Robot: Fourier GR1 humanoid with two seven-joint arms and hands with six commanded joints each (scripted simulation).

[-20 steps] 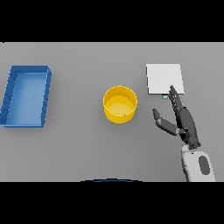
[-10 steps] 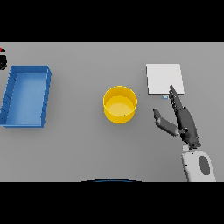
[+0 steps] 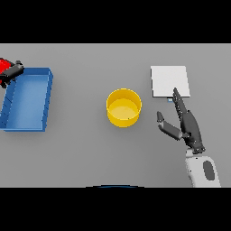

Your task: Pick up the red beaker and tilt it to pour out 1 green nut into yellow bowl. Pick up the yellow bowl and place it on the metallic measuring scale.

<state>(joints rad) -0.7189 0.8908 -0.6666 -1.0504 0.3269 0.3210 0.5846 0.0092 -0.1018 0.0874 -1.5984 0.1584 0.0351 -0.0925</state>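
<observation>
The red beaker (image 3: 4, 66) shows at the far left edge, above the blue tray's far corner, and is partly cut off. My left hand (image 3: 13, 71) is curled round it. No green nut is visible. The yellow bowl (image 3: 123, 107) stands upright in the middle of the table, with nothing visible inside. The metallic measuring scale (image 3: 169, 81), a pale square plate, lies at the right rear. My right hand (image 3: 188, 127) rests open to the right of the bowl, in front of the scale, its straight fingers pointing at the scale's near edge and its thumb spread toward the bowl.
A blue rectangular tray (image 3: 47, 97) lies on the left side of the table, just below the beaker and left hand.
My left hand has come in from the left edge with the red beaker, moving right toward the blue tray's far corner. The right hand, bowl and scale have not moved.
</observation>
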